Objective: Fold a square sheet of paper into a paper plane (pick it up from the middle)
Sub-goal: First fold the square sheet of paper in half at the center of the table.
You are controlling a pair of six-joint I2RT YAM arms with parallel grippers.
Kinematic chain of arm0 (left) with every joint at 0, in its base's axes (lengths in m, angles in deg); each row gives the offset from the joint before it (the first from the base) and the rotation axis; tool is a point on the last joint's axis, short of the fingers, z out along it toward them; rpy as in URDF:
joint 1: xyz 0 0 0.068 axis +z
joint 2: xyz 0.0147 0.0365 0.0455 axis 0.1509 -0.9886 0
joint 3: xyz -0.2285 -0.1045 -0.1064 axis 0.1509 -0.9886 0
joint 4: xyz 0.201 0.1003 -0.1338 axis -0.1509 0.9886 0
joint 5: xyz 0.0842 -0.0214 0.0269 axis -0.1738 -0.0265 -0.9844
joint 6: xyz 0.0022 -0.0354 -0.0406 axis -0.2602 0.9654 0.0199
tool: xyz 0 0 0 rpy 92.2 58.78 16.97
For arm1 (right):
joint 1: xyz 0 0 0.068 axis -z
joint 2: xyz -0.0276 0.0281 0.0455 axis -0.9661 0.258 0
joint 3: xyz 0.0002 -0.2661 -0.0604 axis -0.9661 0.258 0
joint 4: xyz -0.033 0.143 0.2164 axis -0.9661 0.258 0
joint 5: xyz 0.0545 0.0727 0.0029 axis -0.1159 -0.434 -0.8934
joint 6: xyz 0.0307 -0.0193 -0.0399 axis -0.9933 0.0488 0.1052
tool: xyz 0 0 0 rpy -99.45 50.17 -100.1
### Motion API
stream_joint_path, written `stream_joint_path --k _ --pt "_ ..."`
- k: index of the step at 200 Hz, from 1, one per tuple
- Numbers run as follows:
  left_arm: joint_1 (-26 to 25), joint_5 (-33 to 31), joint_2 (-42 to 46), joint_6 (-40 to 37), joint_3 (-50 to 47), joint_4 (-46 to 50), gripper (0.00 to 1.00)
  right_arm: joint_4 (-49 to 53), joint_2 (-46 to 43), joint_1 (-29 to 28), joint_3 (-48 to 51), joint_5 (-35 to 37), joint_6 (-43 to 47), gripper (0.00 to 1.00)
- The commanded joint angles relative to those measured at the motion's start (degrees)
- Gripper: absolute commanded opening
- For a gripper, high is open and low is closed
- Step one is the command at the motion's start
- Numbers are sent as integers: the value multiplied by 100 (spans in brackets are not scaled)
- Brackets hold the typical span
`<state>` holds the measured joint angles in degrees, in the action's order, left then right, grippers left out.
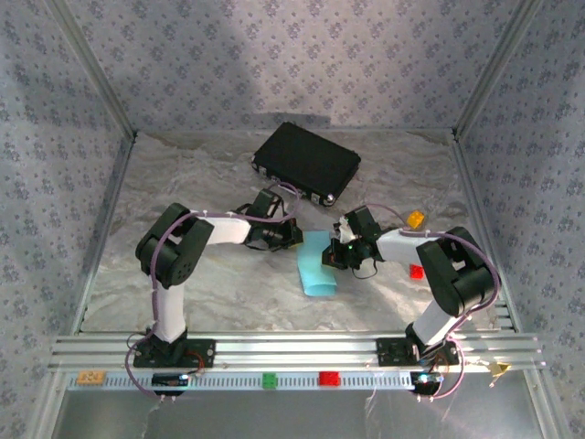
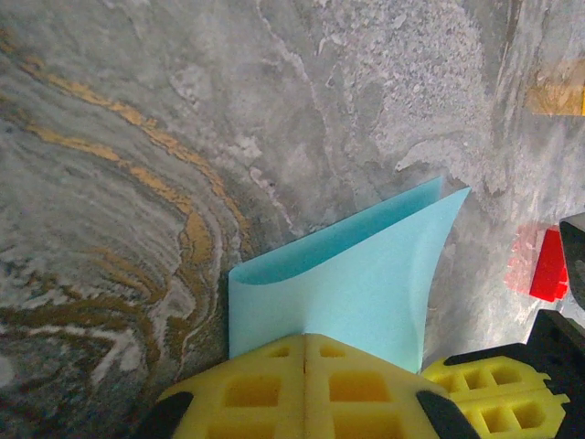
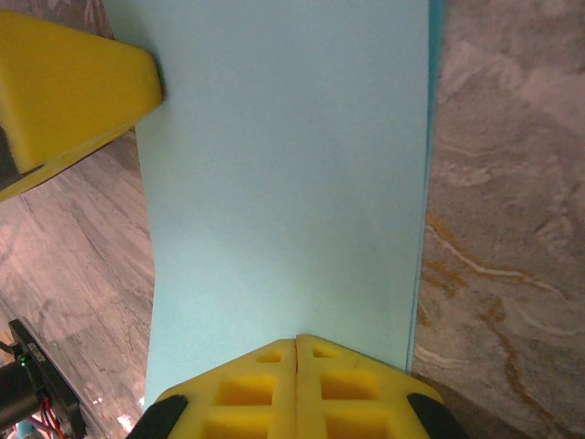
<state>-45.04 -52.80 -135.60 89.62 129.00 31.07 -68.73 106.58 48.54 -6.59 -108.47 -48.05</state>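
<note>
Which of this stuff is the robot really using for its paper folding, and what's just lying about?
In use:
blue paper, folded over
left gripper, pressing on the paper
right gripper, pressing on the paper

Lying about:
black case
orange block
red block

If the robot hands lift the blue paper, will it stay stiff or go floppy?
Probably floppy: the blue paper curves, and its two layers gape apart beyond the left hand. It is likely very light, since it is just a sheet of paper. It would probably crease easily, as it is thin and doubled over.
</note>
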Motion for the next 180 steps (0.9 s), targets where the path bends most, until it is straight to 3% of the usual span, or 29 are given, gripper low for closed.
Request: stream_joint_path --k 1,45,180 --pt "50 190 65 -230 262 263 0 705 143 57 231 546 29 0" --pt "52 350 -170 -332 384 347 0 690 179 47 218 535 28 0" --pt "492 -538 -641 -37 852 735 0 692 147 27 242 547 -3 0"
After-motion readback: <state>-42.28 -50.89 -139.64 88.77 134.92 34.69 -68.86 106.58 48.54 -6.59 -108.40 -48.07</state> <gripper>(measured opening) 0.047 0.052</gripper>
